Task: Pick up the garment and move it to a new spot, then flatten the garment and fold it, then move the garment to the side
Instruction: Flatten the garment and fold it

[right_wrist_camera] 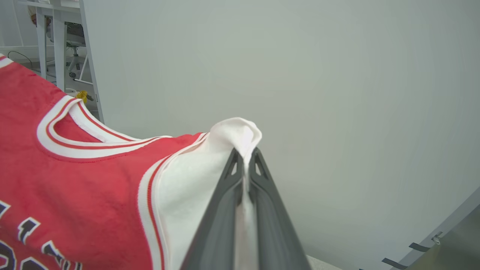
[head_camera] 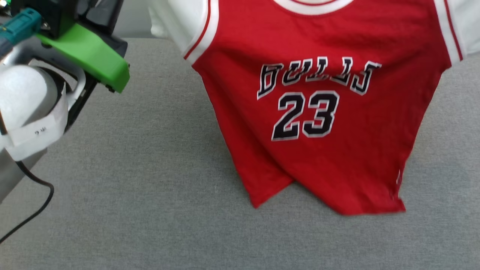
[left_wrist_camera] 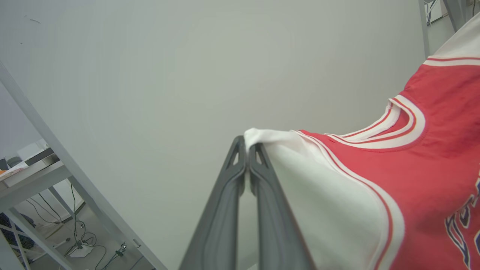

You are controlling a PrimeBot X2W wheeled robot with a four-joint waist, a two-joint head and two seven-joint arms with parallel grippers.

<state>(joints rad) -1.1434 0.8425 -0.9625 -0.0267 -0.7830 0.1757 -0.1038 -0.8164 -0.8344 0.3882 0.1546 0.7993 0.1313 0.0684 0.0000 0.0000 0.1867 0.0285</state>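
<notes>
Two pinch grips in play, so treat as a two-arm carry.

Far left of head view: pale left forearm (head_camera: 26, 105) w/ green bracket (head_camera: 93, 60) and black cable (head_camera: 37, 198), above grey table (head_camera: 131, 195).

Left wrist view: left gripper (left_wrist_camera: 247, 144) pressed together on tip of a white sleeve, w/ only a small nub of cloth past the fingertips. Thin bite by the look, so keep squeeze firm, no jerks.

Centre: red shirt (head_camera: 318, 112) hanging front-on btwn the two grips, BULLS and 23 facing head cam. Upper part off the table. Bottom hem looks to rest on it, w/ a fold between the two lower corners.

Right wrist view: right gripper (right_wrist_camera: 245, 153) likewise clamped on the other white sleeve, w/ a fuller fold bunched above the tips.

Probably the move-to-new-spot step, early in the task. To do it well:
- Lift both arms evenly till hem clears.
- Keep grips level and far enough apart to hold chest taut.
- Shift both at same pace.
- On laying down, lead w/ hem, then draw back gently so fold opens flat rather than tucks.

Risks: left sleeve slipping out, or sag in the middle if arms drift closer.
</notes>
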